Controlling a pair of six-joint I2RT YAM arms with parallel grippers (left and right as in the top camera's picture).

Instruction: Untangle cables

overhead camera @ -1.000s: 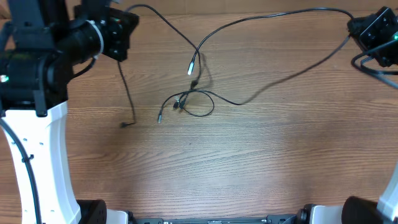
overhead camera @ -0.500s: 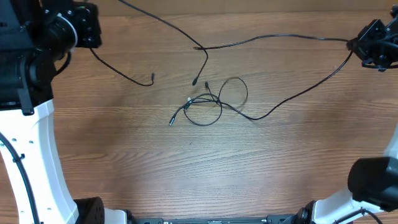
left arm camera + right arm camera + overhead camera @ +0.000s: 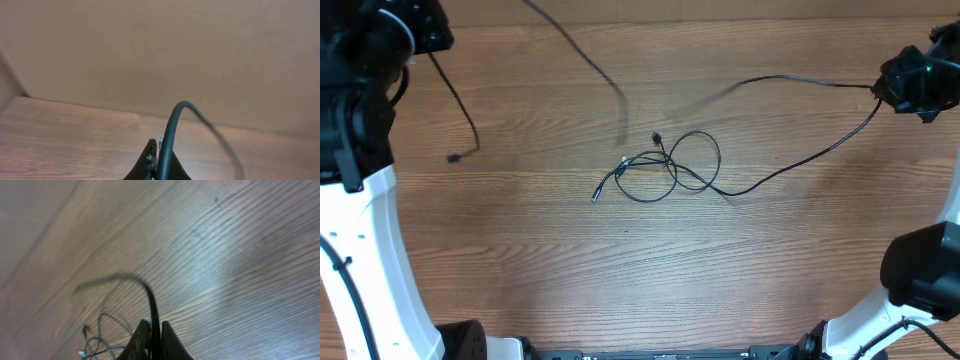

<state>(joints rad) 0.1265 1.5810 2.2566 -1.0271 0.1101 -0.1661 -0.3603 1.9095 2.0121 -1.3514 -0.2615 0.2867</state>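
You can't see either pincer whole: the left pincer shows only its tips at the bottom of its wrist view, and overhead it is cut off at the far left corner of the counter. One strand near the far edge is a blur, and its ends are hard to follow. The cables are thin black cords, looped in a loose knot at mid-counter with small plugs poking out. Your left pincer is clamped on one cord, whose plug end lies near the left edge. The right pincer, by the right edge, is closed on another cord that sags back to the knot
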